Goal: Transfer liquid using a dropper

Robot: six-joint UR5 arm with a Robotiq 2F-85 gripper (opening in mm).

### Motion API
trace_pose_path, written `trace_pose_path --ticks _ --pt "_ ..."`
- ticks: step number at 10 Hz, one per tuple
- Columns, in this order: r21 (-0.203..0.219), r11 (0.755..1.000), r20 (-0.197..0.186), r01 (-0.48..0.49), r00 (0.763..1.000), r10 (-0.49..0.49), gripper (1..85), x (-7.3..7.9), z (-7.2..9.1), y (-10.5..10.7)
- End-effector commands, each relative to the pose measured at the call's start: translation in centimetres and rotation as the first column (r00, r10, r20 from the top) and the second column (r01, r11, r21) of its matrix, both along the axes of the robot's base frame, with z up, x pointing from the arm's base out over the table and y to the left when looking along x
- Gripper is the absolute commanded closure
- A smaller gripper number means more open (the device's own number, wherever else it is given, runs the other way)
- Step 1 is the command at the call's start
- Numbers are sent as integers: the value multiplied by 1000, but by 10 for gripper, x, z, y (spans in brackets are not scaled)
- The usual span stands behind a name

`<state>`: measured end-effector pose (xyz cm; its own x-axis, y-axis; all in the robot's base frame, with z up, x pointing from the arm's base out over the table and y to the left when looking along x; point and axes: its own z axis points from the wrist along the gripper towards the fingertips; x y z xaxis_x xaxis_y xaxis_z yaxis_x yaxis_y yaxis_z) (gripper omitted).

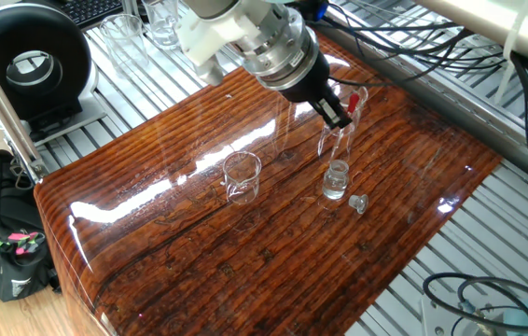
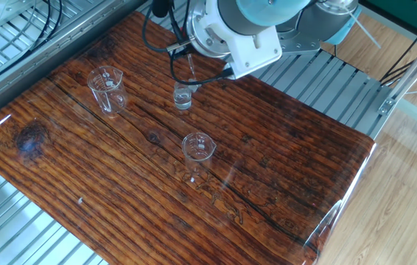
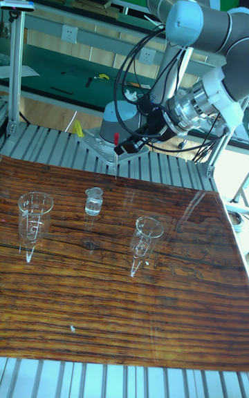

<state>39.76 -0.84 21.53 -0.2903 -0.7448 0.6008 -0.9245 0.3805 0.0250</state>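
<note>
Red-bulbed dropper (image 1: 340,105) clamped in our end effector (image 1: 332,106), we judge the next move is lowering its tip into the open bottle (image 1: 336,179) at six o'clock.

Dropper (image 1: 340,105): slim clear tube with red bulb uppermost, tilted, held above small open bottle (image 1: 336,179), tip (image 2: 191,71) pointing down toward bottle mouth. Liquid: clear, barely discernible inside that bottle.
</note>
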Motion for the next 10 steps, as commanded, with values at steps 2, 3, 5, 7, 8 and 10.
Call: trace_pose_path --ticks 2,3,5,7,8,10 --pt "25 999 58 40 997 -41 837 7 -6 8" --pt "60 996 83 65 994 -70 837 9 -12 17" --pt "29 998 90 56 994 -59 837 12 -9 12" --pt "12 998 93 64 994 -65 837 19 -4 23" --pt "-1 998 95 69 993 -68 837 22 2 31" --pt "-12 996 90 90 992 -89 837 27 14 58"
